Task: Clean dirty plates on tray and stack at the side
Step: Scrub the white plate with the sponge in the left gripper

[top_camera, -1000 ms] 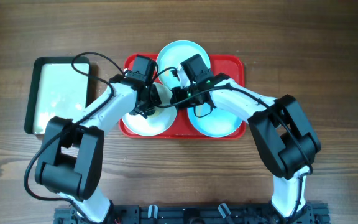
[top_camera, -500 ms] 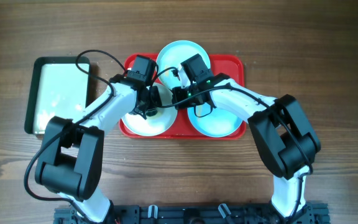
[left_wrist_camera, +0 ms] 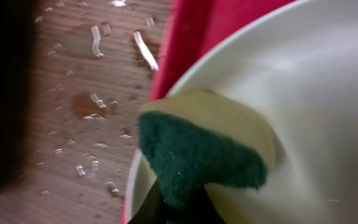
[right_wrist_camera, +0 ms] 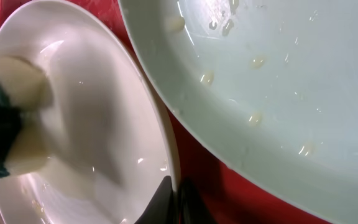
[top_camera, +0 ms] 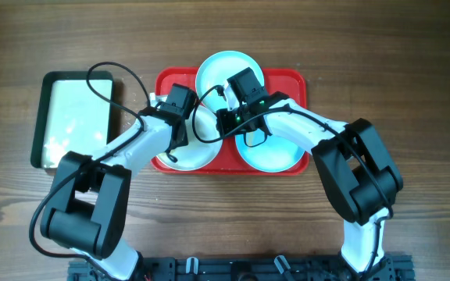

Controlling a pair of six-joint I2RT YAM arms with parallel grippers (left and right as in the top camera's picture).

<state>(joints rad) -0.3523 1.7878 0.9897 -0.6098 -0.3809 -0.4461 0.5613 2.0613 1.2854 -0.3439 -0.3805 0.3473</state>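
I read the counter as bare wood spreading out past both arms. In the left wrist view it is wet beside the tray, with drops scattered on it. The tray lies directly beneath the left end effector and the right end effector, which face each other over its middle. The pan sits on the counter on the outer side of the left end effector, apart from the tray.

All three plates are on the tray. The white plate lies under the left end effector and reaches across to the right one. One turquoise plate lies on the outer side of the right end effector. The second turquoise plate lies beyond both, at the far edge of the tray. In the right wrist view a turquoise plate fills the upper right, beaded with water, and a strip of red tray shows between it and the white plate. I cannot tell which of the two it is.

The left end effector is clamped on the sponge, green face toward the camera, yellow side pressed against the inner wall of the white plate near its rim. The right end effector is closed on the white plate's rim, one finger on each side.
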